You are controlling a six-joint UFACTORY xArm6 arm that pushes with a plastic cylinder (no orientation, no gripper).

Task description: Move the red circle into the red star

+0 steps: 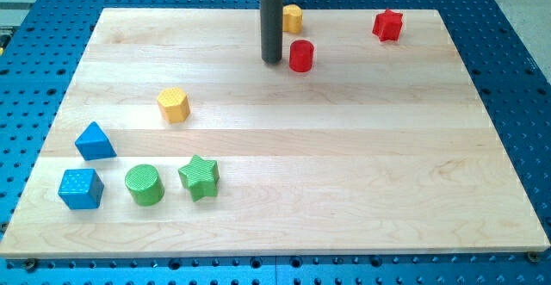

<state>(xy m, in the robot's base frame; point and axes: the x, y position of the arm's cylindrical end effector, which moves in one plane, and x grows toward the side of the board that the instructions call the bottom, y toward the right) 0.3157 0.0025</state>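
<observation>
The red circle (301,56) stands near the view's top centre of the wooden board (344,173). The red star (387,25) sits at the view's top right, well apart from the circle. My tip (272,60) rests on the board just to the left of the red circle, with a small gap between them. The dark rod rises straight up from it to the view's top edge.
A yellow block (293,17) stands just behind the rod, above the red circle. A yellow hexagon (173,105) lies left of centre. A blue triangle (94,141), blue cube (80,188), green circle (144,184) and green star (200,177) cluster at the bottom left.
</observation>
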